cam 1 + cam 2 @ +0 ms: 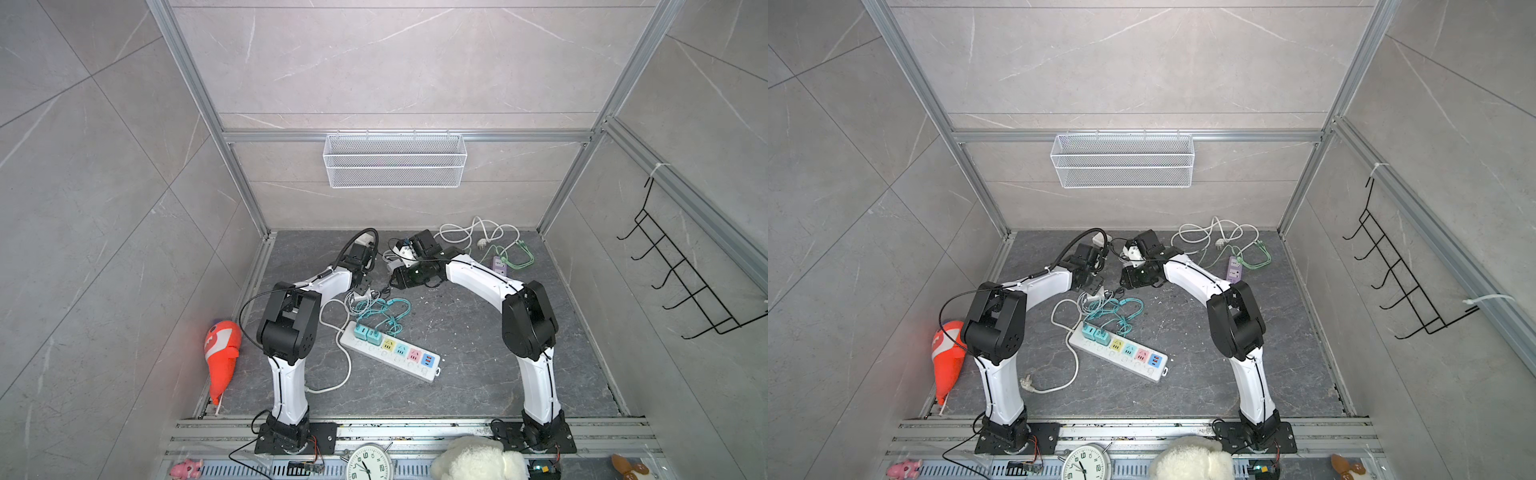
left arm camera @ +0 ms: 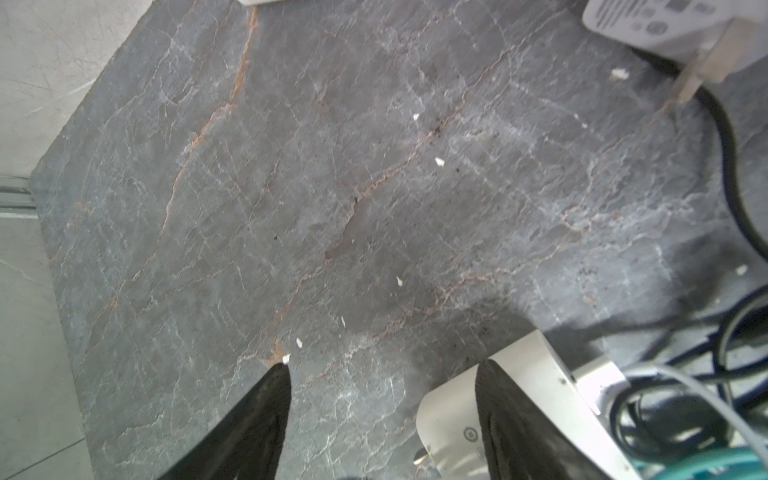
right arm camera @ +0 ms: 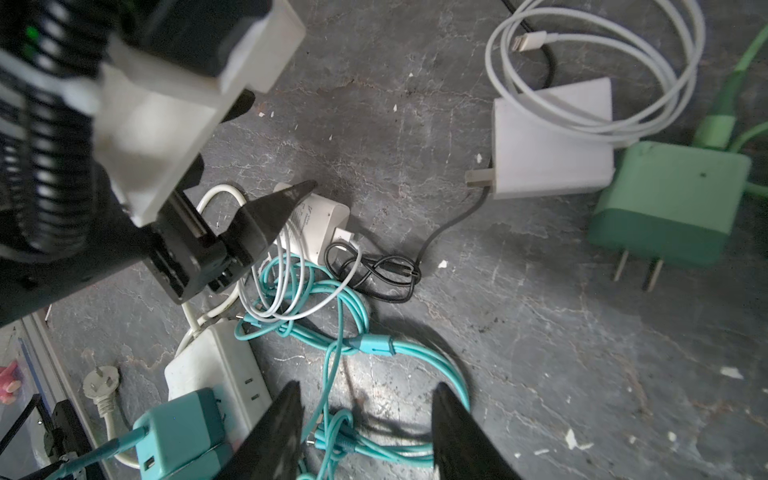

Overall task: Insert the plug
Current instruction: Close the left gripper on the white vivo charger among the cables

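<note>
A white plug (image 2: 453, 411) with a white cable lies on the dark stone floor; a metal prong shows at its end. My left gripper (image 2: 384, 374) is open around it: one finger (image 2: 511, 415) rests over the plug body, the other finger (image 2: 266, 415) stands apart over bare floor. In the right wrist view that finger tip lies on the plug (image 3: 322, 226). The white power strip (image 1: 390, 353) holds two teal chargers (image 1: 368, 334) at one end. My right gripper (image 3: 365, 395) is open above teal cables (image 3: 374, 345), holding nothing. Both grippers, left (image 1: 365, 286) and right (image 1: 392, 281), show in both top views.
A second white charger (image 3: 548, 153) with a coiled white cable and a green charger (image 3: 665, 203) lie further back. A purple strip (image 1: 500, 264) sits at the back right. Teal, white and black cables tangle between plug and power strip. An orange toy (image 1: 222, 353) lies left.
</note>
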You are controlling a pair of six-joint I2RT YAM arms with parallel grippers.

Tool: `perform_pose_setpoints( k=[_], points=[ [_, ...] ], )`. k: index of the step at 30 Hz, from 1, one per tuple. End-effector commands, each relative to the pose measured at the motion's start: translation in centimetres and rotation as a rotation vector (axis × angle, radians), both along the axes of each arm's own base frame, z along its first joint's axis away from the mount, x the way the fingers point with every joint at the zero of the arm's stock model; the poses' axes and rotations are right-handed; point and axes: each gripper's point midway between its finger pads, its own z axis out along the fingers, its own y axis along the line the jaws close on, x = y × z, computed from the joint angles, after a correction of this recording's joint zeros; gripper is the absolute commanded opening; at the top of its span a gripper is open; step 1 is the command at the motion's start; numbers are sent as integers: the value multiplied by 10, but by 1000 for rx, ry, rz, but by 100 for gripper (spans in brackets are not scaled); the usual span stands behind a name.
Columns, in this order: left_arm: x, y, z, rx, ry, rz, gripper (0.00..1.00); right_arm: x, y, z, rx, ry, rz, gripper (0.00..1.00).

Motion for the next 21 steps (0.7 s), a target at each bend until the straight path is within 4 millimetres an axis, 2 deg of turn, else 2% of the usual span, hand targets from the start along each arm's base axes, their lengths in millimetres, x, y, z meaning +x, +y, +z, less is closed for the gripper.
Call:
perform_pose_setpoints(
  k=[1, 7, 15, 21],
  points=[
    [-11, 1, 22, -42, -10, 6, 74, 4, 5, 15, 26, -36, 22, 52],
    [-26, 2, 8, -16, 56, 1, 74, 4, 6, 13, 29, -33, 23, 52],
    [-48, 5, 2, -17, 91, 6, 74, 6, 7, 14, 34, -35, 22, 53],
    [-64, -5, -12, -6, 143, -33, 74, 7, 8, 15, 39, -35, 22, 53]
  ],
)
